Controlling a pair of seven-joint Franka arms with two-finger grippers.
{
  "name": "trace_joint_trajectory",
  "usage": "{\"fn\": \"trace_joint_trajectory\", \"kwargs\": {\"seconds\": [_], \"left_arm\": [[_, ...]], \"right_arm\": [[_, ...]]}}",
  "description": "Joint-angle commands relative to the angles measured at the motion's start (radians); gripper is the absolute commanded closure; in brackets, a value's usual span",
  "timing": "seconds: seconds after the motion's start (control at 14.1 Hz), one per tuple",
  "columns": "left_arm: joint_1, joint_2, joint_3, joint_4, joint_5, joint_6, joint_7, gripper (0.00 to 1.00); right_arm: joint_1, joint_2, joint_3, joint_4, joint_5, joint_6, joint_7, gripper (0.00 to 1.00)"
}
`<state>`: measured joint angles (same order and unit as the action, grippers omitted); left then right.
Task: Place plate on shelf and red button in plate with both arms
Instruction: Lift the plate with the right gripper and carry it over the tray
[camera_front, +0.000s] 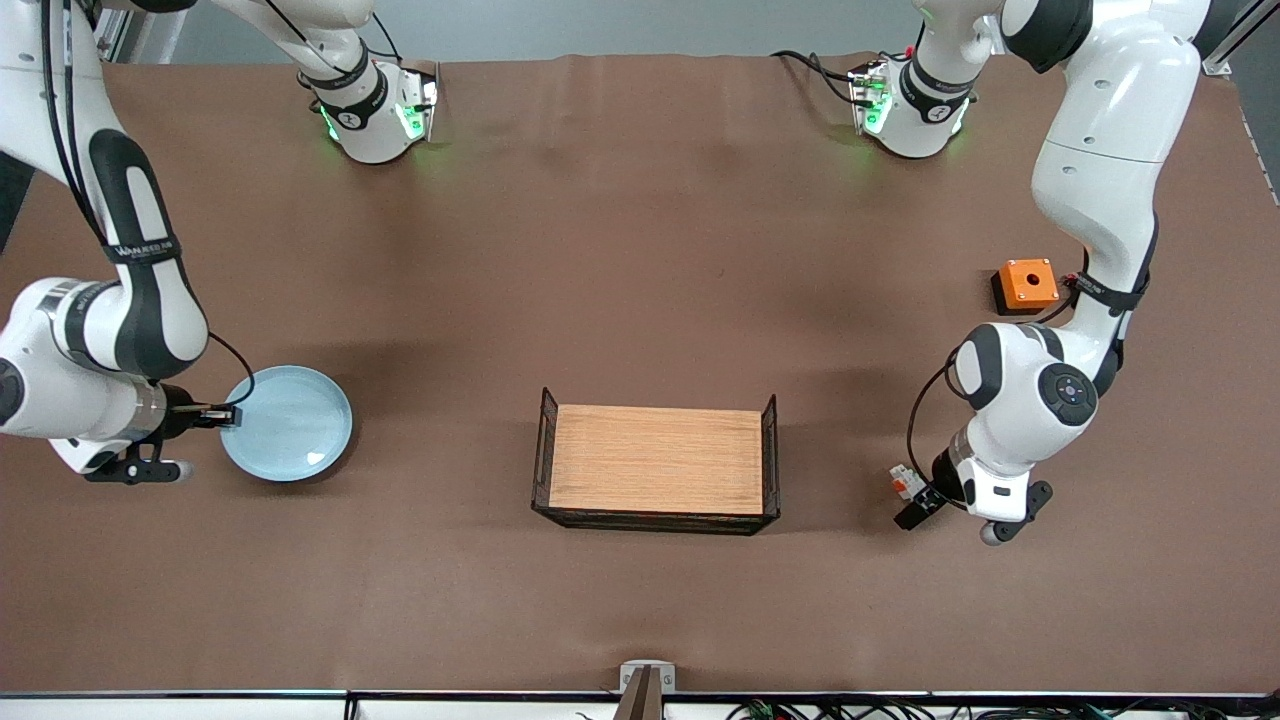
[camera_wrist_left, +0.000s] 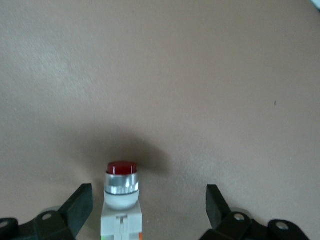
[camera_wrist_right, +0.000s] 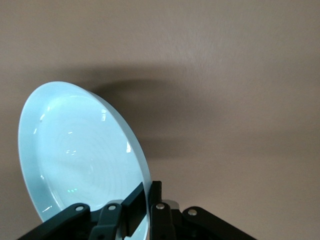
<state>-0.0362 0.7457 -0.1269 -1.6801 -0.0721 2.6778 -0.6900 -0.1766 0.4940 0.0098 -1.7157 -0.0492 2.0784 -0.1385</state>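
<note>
Already the right gripper (camera_front: 222, 415), at the frame's left edge, pinches the plate (camera_front: 290, 422) rim. Lower right, the left gripper (camera_wrist_left: 149, 205) stands wide astride the red button (camera_wrist_left: 122, 200), its length running between the fingers.

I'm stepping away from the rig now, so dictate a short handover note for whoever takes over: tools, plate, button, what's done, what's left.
Right tool: shut on the plate rim, at the right arm's end of the table.
Left tool: open, low at the left arm's end, fingers either side of the red button, not gripping it; the button sits close to one finger.
Tray: wooden-floored, mid-table, nothing in it.
Orange box: near the left arm, farther from the front camera than the button.
Done: plate gripped.
Left: close on the button, then place both; neither is placed yet.
</note>
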Motion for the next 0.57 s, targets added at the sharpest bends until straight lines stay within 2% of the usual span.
{"fn": "trace_joint_trajectory", "kwargs": {"seconds": [0.0,0.28,0.5], "left_arm": [[-0.021,-0.022,0.007,-0.047,0.015,0.022,-0.033,0.0],[-0.025,-0.028,0.007,-0.067,0.017,0.028,-0.034,0.0],[-0.025,-0.028,0.007,-0.067,0.017,0.028,-0.033,0.09]], "right_arm": [[0.025,-0.09,-0.004,-0.007,-0.015,-0.056,-0.004,0.99],[0.052,-0.179,-0.004,0.031,-0.008,-0.239,0.007,0.99],[0.066,-0.256,-0.002,0.027,0.047,-0.337,0.01,0.99]]}}
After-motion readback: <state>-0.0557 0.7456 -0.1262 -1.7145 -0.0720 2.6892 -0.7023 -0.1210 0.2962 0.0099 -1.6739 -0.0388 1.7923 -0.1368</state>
